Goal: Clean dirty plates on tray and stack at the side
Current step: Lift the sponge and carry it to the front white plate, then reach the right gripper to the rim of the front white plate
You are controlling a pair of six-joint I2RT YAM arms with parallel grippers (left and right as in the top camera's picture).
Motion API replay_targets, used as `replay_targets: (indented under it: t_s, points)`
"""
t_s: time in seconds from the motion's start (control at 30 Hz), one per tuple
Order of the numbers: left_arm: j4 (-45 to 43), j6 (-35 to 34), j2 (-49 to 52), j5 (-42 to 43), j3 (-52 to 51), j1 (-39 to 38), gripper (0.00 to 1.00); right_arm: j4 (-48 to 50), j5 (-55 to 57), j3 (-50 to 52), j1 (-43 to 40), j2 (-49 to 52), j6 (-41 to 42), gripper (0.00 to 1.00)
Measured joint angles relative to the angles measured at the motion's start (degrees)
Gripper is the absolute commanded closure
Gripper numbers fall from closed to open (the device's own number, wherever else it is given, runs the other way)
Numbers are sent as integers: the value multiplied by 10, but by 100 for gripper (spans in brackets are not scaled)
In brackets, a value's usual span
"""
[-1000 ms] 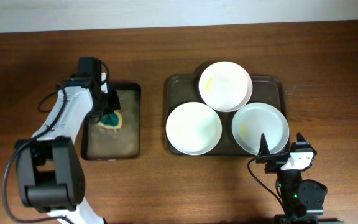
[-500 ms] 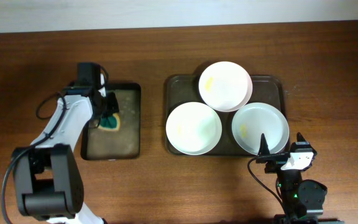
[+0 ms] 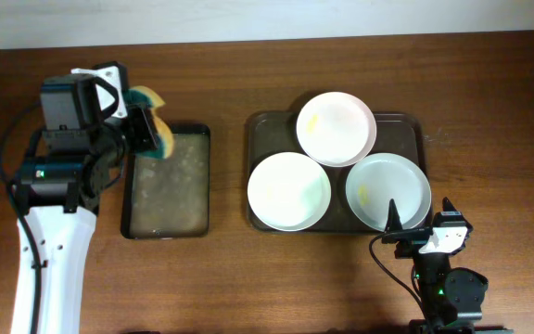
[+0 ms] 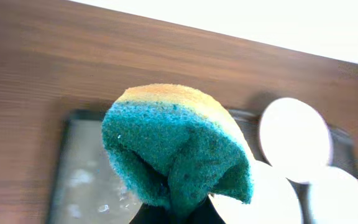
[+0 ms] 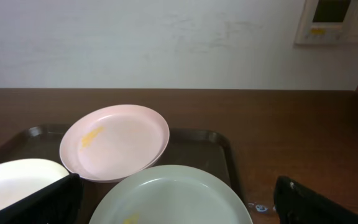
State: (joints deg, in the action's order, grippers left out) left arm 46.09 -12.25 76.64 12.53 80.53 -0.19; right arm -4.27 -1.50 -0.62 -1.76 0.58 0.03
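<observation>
Three white plates lie on the dark tray (image 3: 415, 125): one at the back (image 3: 336, 127), one front left (image 3: 288, 191), one front right (image 3: 388, 192), each with faint yellow smears. My left gripper (image 3: 148, 130) is shut on a green-yellow sponge (image 3: 156, 122), held in the air over the back edge of the small black tray (image 3: 167, 186). In the left wrist view the sponge (image 4: 176, 146) fills the middle. My right gripper (image 3: 413, 225) is open and empty at the tray's front right rim; its view shows the back plate (image 5: 114, 141) and the front right plate (image 5: 169, 196).
The small black tray has a wet, soapy floor (image 4: 86, 180). Brown wooden table (image 3: 489, 111) lies right of the dark tray. A pale wall (image 5: 166, 37) stands behind the table.
My left gripper has lifted the sponge off the small black tray and risen toward the camera, to the tray's back edge. The right arm has not moved.
</observation>
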Motion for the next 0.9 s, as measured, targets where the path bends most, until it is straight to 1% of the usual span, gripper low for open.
replay_targets:
  t_s: [0.1, 0.17, 0.27, 0.33, 0.4, 0.57, 0.67, 0.77, 0.9]
  points:
    - [0, 0, 19, 47, -2, -24, 100, 0, 0, 0, 0, 0, 0, 2]
    - [0, -1, 40, 64, -12, -61, 100, 0, 0, 0, 0, 0, 0, 2]
    - [-3, -14, 89, 73, -28, -127, 100, 0, 0, 0, 0, 0, 0, 2]
    - [-5, -38, 131, 69, -34, -169, 100, 0, 0, 0, 0, 0, 0, 2]
    - [-14, -83, 188, 48, -38, -219, 100, 0, 0, 0, 0, 0, 0, 2]
    - [-69, -136, 276, -6, -42, -295, 100, 0, 0, 0, 0, 0, 0, 2]
    - [-95, -180, 303, -49, -43, -340, 100, 0, 0, 0, 0, 0, 0, 2]
    - [-124, -214, 313, -89, -44, -365, 100, 0, 0, 0, 0, 0, 0, 2]
    - [-143, -239, 327, -116, -44, -388, 100, 0, 0, 0, 0, 0, 0, 2]
